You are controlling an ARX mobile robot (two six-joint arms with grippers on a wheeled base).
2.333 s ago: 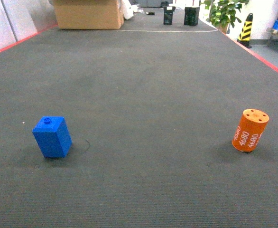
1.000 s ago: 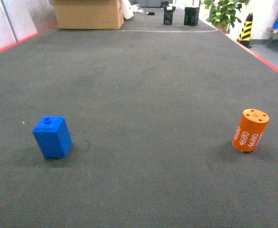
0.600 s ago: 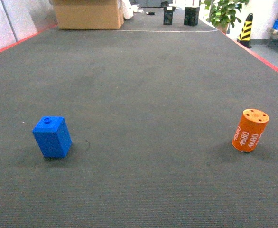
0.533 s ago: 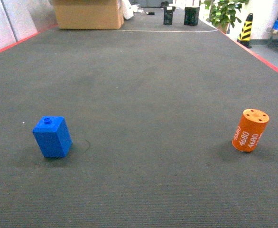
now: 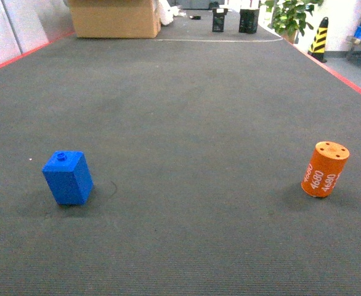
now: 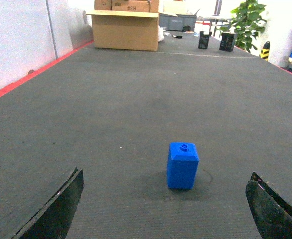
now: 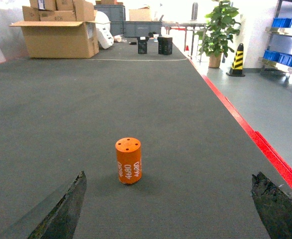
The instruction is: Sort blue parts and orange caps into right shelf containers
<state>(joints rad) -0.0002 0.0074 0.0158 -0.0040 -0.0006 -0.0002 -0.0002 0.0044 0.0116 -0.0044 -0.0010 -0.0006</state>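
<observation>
— Where are the parts seen?
— A blue part (image 5: 68,178) is stood upright at near left, an orange cap (image 5: 325,169) at near right, well apart on the grey floor (image 5: 186,123).
— And the pincers?
— The left pincer (image 6: 168,209) and right pincer (image 7: 168,209) are both spread wide, nothing held; the shelf crates (image 7: 285,22) are perhaps glimpsed far right.

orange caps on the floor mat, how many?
1. The orange cap stands upright on the right of the head view, far from the blue part on the left. None seems hidden.
</observation>
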